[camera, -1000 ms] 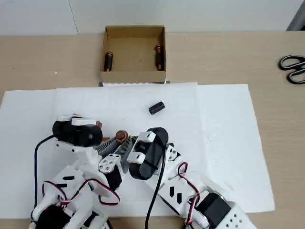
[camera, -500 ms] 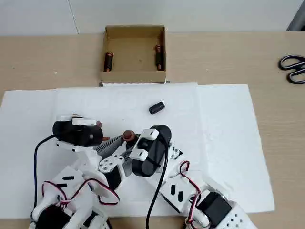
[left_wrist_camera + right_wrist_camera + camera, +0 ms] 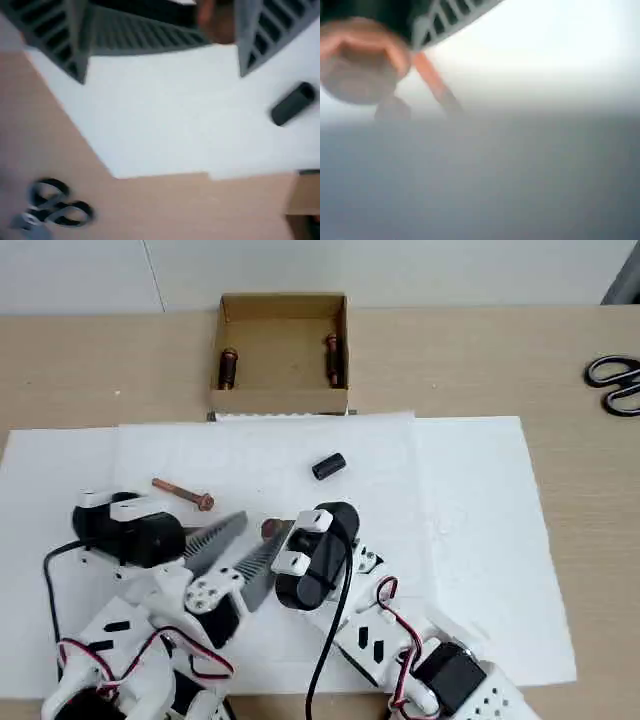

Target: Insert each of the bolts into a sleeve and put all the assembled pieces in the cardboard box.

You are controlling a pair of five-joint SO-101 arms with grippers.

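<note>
**1. Right gripper** (image 3: 278,536). Over the white sheet (image 3: 470,540), well to the robot's side of the cardboard box (image 3: 280,398). As far as can be judged it is clenched on the held bolt (image 3: 362,65), whose copper-coloured head sits close under the jaw. The shank is hidden.

**2. Left gripper** (image 3: 162,75). Just beside item 1, also on the robot's side of the box. The jaws are spread wide and grasp nothing.

**3. Loose bolt** (image 3: 183,493). Lies flat on the sheet, between the left arm and the box, apart from both grippers.
- Handling (judged): metal, stiff and heavy for its size, with a smooth round shank likely to roll or slip under a glancing touch.
- Hold: across the shank close under the head, leaving the tip free to enter a sleeve.

**4. Sleeve** (image 3: 328,466). A short black cylinder on its side on the sheet, nearer the box than either gripper and touching nothing.
- Handling (judged): rigid, very light, and apt to roll off if nudged.
- Hold: across the outer wall at mid-length, with both bore ends unobstructed.

**5. Cardboard box.** Open-topped, just beyond the sheet's far edge. The first assembled piece (image 3: 228,368) lies along one side wall. The second assembled piece (image 3: 333,358) lies along the opposite wall.

**6. Scissors** (image 3: 612,383). On the bare table (image 3: 480,350), well apart from the box on its second-piece side.
</note>
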